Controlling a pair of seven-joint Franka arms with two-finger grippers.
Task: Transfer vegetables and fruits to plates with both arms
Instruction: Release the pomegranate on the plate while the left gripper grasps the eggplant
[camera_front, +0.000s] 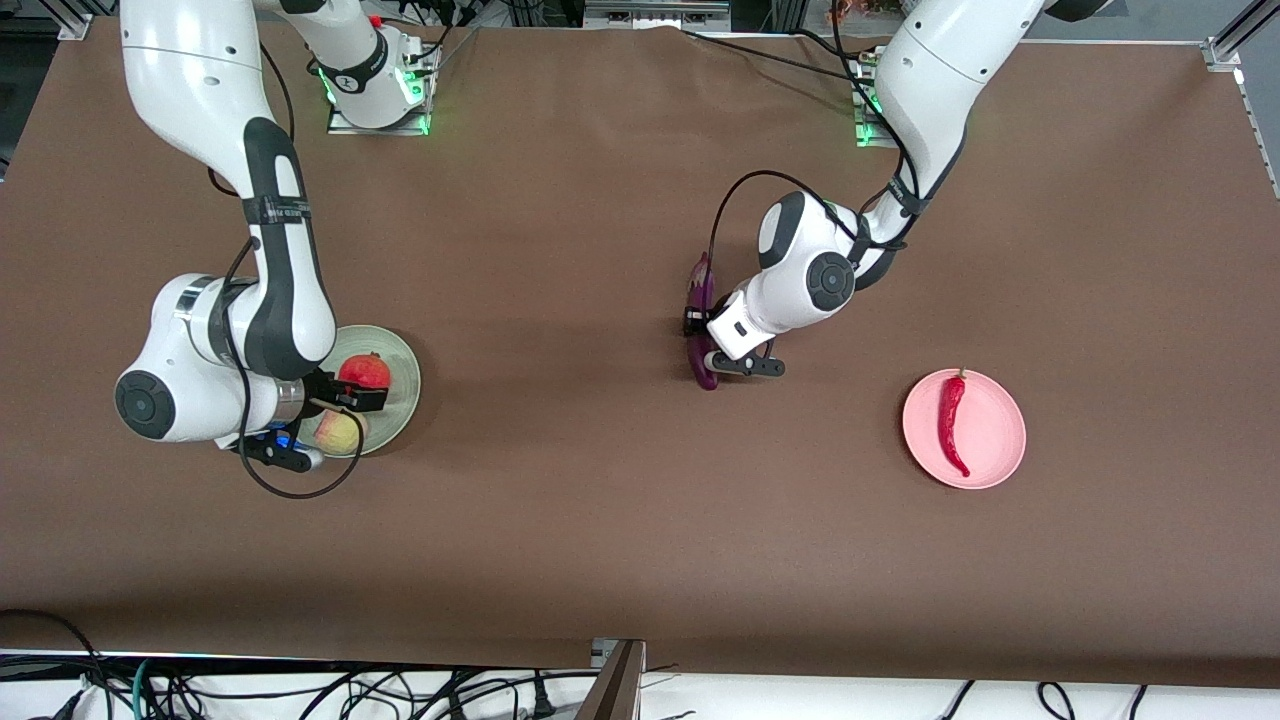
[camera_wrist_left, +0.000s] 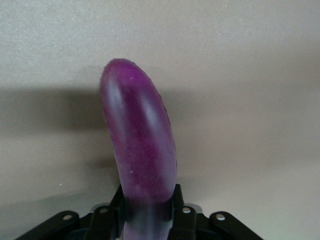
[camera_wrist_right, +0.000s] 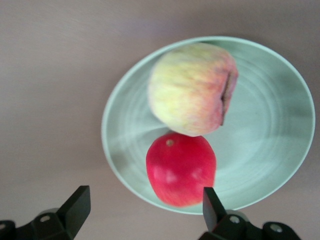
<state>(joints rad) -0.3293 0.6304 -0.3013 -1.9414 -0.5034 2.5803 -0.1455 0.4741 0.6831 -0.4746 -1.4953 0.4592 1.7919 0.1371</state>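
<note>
The eggplant is clamped in the left end effector at mid-desk; carriage toward the pink plate, where the chili lies, is called for. Both fruits rest on the green plate; the right end effector hangs spread above.

The brown cloth-covered table carries a round pale green plate toward the right arm's end, a round pink plate toward the left arm's end.
</note>
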